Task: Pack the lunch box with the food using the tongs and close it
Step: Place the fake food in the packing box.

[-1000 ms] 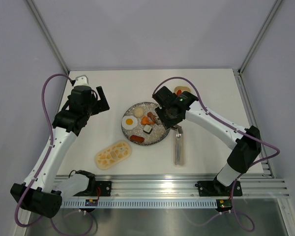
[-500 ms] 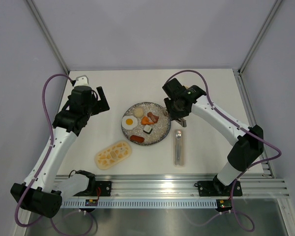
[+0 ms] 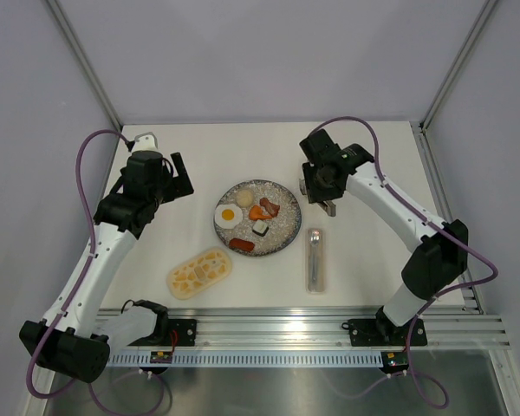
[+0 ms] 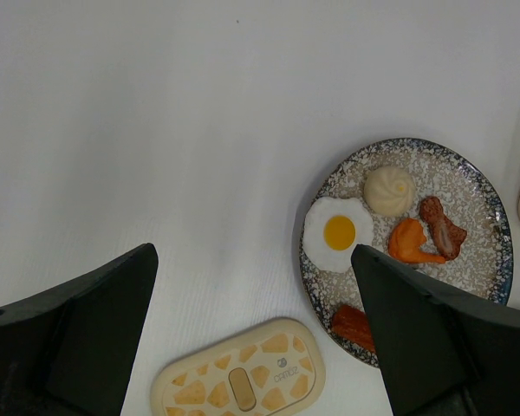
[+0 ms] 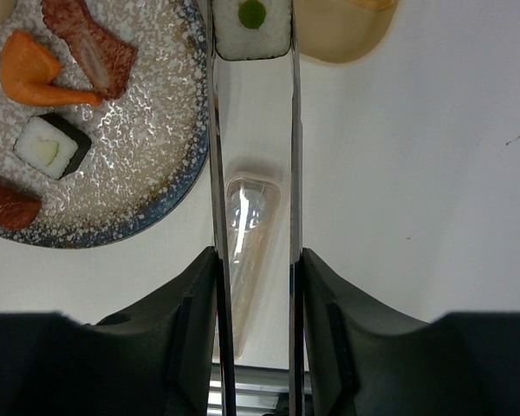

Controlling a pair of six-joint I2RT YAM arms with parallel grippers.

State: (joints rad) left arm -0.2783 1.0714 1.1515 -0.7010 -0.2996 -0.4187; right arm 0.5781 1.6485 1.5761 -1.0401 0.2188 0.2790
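Steel tongs [image 5: 295, 156] clamped in my right fingers [image 5: 191, 321] pinch a sushi roll [image 5: 252, 26], their long arms aimed at the lunch box [image 5: 347, 35] just beside the tips; my left fingers [image 4: 87, 329] gape empty, well away.

High overhead camera and two closer, downward wrist cameras share the plate [image 3: 282, 230]
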